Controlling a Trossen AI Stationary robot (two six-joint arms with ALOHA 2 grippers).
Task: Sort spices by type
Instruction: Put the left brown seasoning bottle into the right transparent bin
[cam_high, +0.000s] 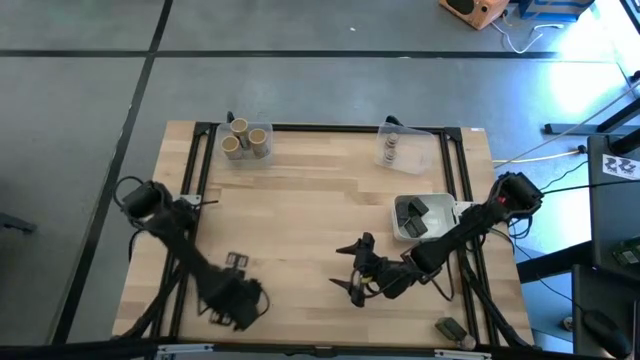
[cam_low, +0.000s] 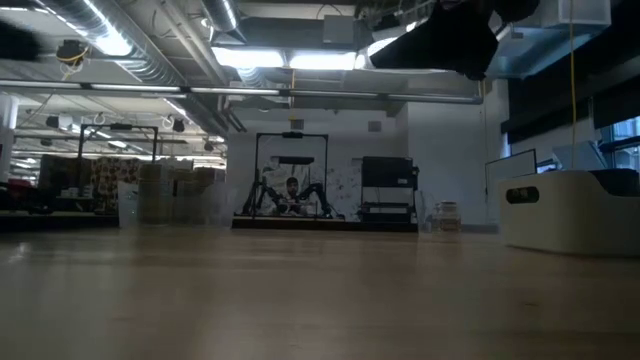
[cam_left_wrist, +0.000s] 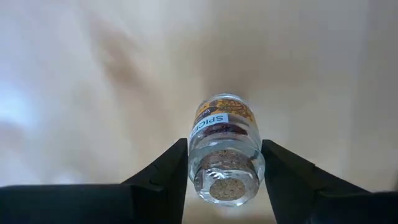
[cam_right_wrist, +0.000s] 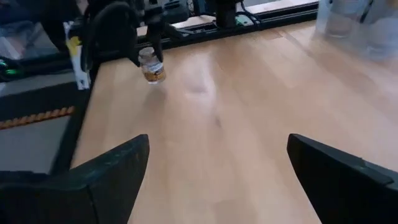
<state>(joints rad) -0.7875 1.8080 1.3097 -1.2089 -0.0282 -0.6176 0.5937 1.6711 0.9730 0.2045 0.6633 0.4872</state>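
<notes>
We saw left fingers (cam_left_wrist: 177, 163) pinching a spice jar (cam_left_wrist: 224, 146) above the bare wooden tabletop (cam_high: 300, 220), right fingers (cam_right_wrist: 106, 171) spread, workshop room behind.

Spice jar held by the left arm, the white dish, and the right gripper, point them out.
spice jar (cam_left_wrist: 225, 152), left wrist view, glass body.
white dish (cam_high: 438, 204), high view, rim.
right gripper (cam_high: 352, 270), high view, between its fingers.
</notes>
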